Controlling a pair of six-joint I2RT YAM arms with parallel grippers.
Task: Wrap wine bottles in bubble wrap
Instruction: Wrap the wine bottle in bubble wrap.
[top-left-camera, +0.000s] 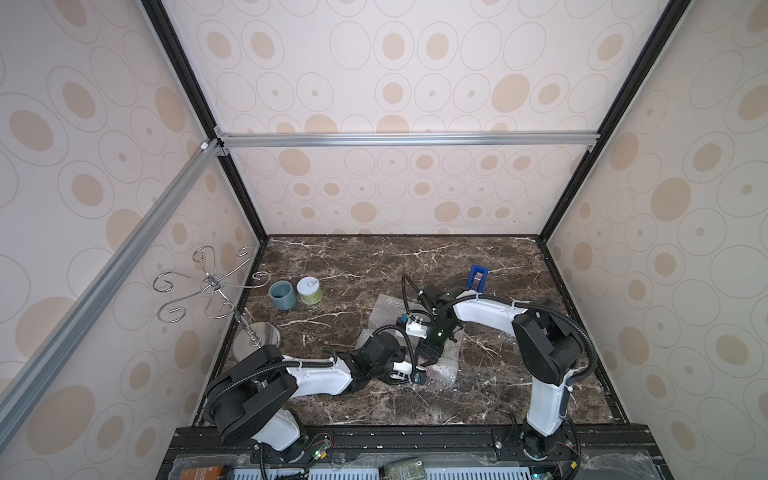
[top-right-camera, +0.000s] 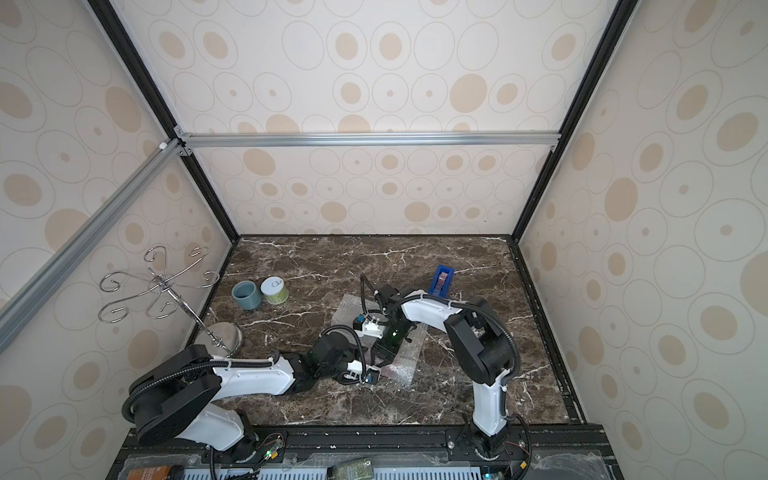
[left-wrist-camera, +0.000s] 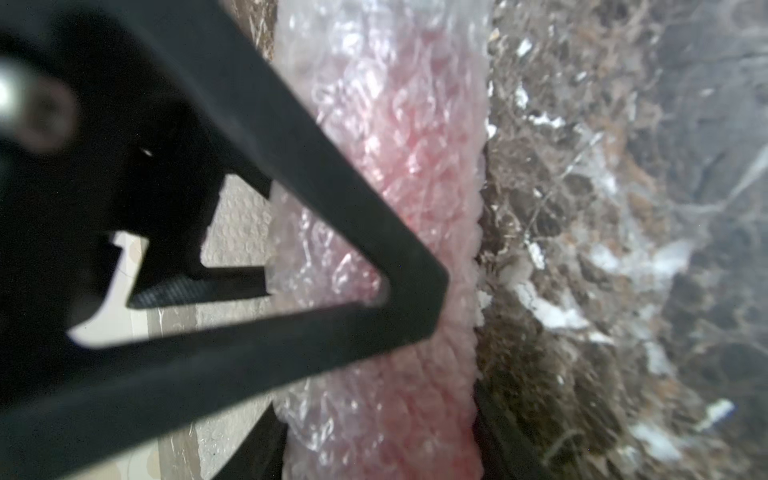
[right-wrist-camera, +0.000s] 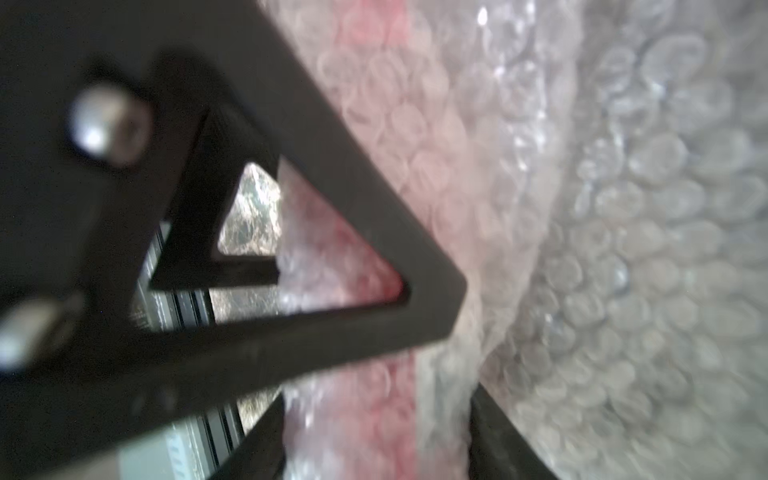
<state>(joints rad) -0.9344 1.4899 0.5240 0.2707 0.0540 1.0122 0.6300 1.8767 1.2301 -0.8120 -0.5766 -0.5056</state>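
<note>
Two robot arms meet over the wine bottle (left-wrist-camera: 415, 166), which lies swaddled in bubble wrap (right-wrist-camera: 644, 249) on the marble tabletop (left-wrist-camera: 623, 208). The left gripper (left-wrist-camera: 453, 357) and the right gripper (right-wrist-camera: 465, 353) stand close together above the bundle. Each has its jaws partly apart, and the pink-tinted roll runs beneath its fingers. Whether either truly grips the film cannot be told. Loose wrap spreads flat beside the right gripper, and a blue tape dispenser (top-left-camera: 478, 277) stands well behind it.
</note>
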